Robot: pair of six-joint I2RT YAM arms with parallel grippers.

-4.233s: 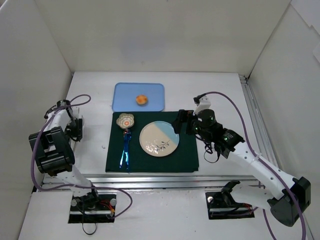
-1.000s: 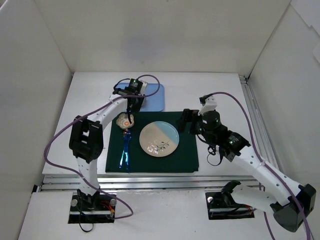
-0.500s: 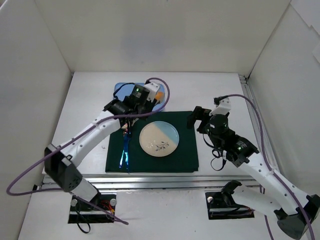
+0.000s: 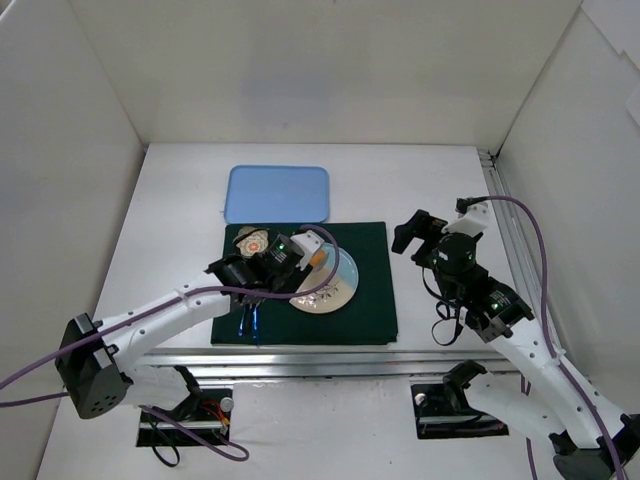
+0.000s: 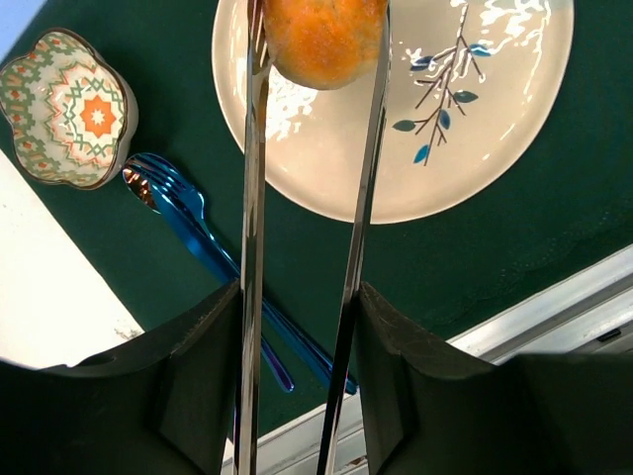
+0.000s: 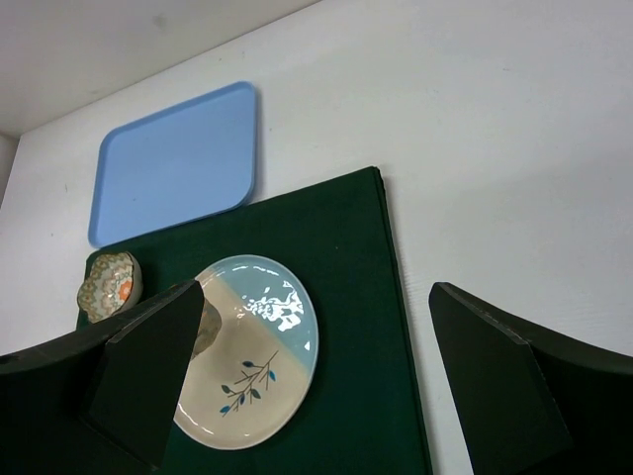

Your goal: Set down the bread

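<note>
The bread, a small round golden-brown bun, is pinched between the tips of metal tongs just above the plate's left part. My left gripper is shut on the tongs' two arms. In the top view the left gripper reaches over the green mat, with the bread at the plate's upper left edge. My right gripper is open and empty, off the mat's right edge. Its wrist view looks down on the plate.
A blue tray lies behind the green mat. A flower-shaped patterned dish and blue cutlery lie on the mat left of the plate. White walls enclose the table.
The bun has left the blue tray. My left gripper has carried it in the tongs down to the plate. My right arm has drawn back to the right.
</note>
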